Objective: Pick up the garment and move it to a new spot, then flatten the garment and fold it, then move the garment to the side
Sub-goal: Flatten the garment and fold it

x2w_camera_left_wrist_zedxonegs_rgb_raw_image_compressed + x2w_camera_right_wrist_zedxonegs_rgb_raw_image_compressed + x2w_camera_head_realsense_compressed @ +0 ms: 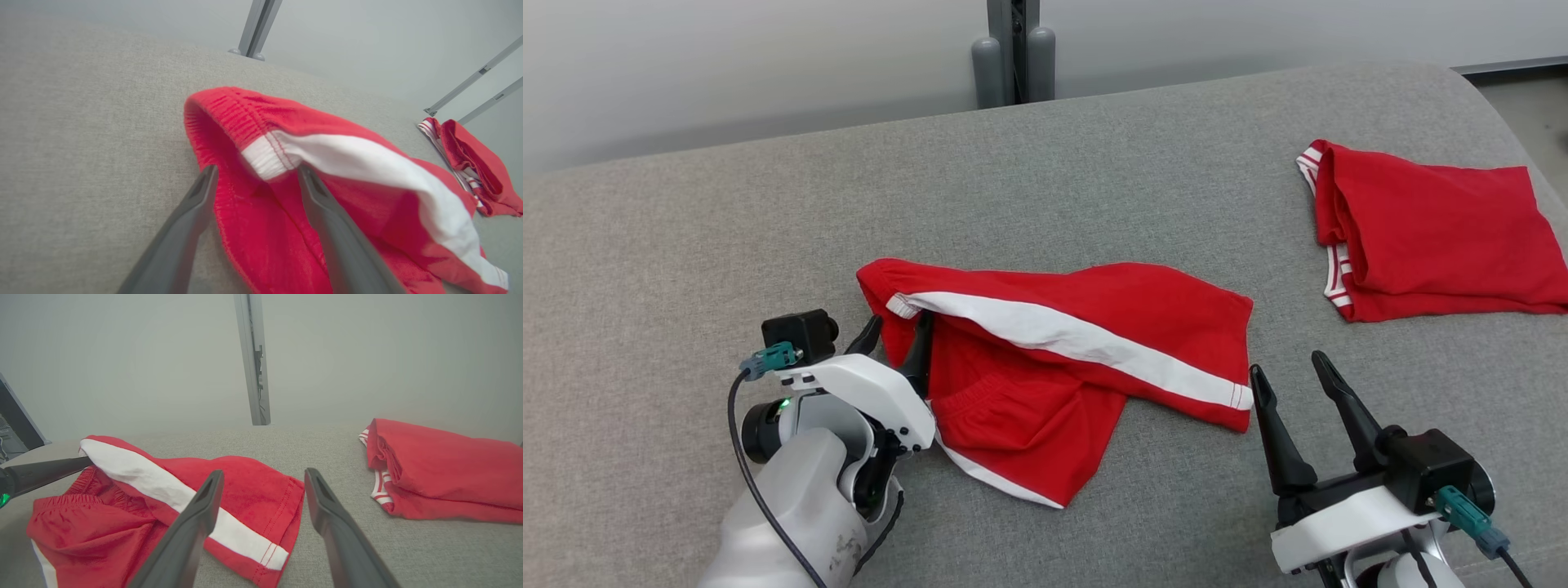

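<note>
Near left: left gripper (898,335) spread wide, fingers astride the waistband corner of the red garment (1078,351), not clamped. Near right: right gripper (1287,365) wide too, empty, just beside the garment's hem. Garment crumpled midway across the grey surface (686,245), white stripe uppermost. Farther right, well apart: a folded red piece (1429,237). Beyond: grey post (1013,53).

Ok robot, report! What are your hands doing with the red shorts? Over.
Left gripper open, fingers astride waistband of shorts. Right gripper open beside the leg hem, clear. Shorts crumpled, unfolded. Folded red garment far right, apart.
</note>
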Controlling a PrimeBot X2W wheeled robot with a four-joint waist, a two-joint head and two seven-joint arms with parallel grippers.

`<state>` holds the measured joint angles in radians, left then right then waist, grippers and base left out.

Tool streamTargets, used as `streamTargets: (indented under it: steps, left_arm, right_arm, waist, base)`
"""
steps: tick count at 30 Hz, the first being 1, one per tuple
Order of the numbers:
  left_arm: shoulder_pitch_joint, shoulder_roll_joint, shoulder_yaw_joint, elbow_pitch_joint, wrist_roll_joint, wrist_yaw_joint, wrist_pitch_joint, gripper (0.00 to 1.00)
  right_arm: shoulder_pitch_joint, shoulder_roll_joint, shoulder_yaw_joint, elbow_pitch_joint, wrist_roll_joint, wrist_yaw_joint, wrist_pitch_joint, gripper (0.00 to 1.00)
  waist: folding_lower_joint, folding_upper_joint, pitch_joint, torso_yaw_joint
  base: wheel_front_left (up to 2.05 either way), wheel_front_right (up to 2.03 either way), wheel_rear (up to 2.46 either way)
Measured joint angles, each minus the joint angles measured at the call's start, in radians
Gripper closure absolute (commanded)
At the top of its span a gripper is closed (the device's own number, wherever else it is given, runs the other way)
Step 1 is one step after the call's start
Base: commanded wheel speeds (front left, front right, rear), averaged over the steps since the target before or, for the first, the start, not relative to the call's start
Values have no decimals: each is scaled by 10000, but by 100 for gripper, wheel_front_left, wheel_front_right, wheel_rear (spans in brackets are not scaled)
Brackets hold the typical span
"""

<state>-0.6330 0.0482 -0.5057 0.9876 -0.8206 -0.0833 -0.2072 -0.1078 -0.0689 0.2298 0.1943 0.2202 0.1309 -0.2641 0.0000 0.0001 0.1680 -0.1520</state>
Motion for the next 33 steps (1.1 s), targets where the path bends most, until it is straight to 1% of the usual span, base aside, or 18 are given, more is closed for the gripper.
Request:
streamTargets:
  steps: [1,4,5,6,7,8,9,10,11,18,21,23,27,31,33]
  left_arm:
    - [-76,2,-38,132,-8,-23,-13,0]
    - [-258,2,-136,476,-81,-71,-96,5]
    - [-329,4,-163,569,-81,-111,-140,17]
    - [-393,6,-224,652,-73,-142,-182,32]
    - [-453,-2,-259,750,-73,-176,-219,54]
    - [-506,2,-307,830,-63,-215,-240,79]
    - [-537,2,-349,890,-21,-228,-293,79]
    - [-554,0,-370,949,-8,-274,-324,96]
    - [-574,0,-401,1003,-6,-299,-359,100]
    - [-743,19,-771,1145,155,-403,-487,100]
    - [-729,134,-1083,947,295,-443,-500,100]
    - [-692,334,-1396,635,313,-464,-435,100]
    - [-525,1101,-2188,-351,364,-464,159,100]
    - [-480,2167,-2932,-1680,451,-464,984,100]
    - [-460,2694,-3310,-2397,525,-464,1616,100]
  right_arm:
    - [-39,0,4,2,2,0,0,0]
    - [-72,-13,25,10,4,0,0,0]
    - [-72,-27,31,10,6,0,0,0]
    - [-75,-42,33,10,8,0,0,0]
    - [-76,-54,35,15,15,0,0,0]
    - [-77,-63,36,19,33,0,0,0]
    - [-77,-71,42,23,42,0,0,0]
    - [-79,-82,48,25,52,0,0,0]
    - [-79,-94,48,35,71,0,0,0]
    - [-79,-169,-42,31,82,0,0,0]
    - [-26,-167,-146,23,79,0,0,0]
    - [42,-157,-186,13,79,0,0,0]
    - [175,-65,-222,-17,82,0,0,0]
    - [301,-4,-245,-25,84,0,0,0]
    - [355,21,-249,-19,84,0,0,0]
  waist:
    - [0,0,12,-18]
    - [0,0,37,-85]
    - [0,0,40,-109]
    - [0,0,40,-132]
    - [0,0,39,-155]
    - [0,0,33,-178]
    - [0,0,31,-200]
    - [0,0,33,-218]
    - [0,0,33,-234]
    - [0,0,-12,-181]
    - [0,0,-84,-62]
    - [0,0,-146,41]
    - [0,0,-261,293]
    - [0,0,-361,578]
    - [0,0,-414,687]
  base:
    - [0,0,0]
    - [0,0,0]
    - [0,0,0]
    - [0,0,0]
    - [0,0,0]
    - [0,0,0]
    - [0,0,0]
    - [0,0,0]
    - [0,0,0]
    - [0,0,0]
    - [0,0,0]
    - [0,0,0]
    - [0,0,0]
    - [0,0,0]
    - [0,0,0]
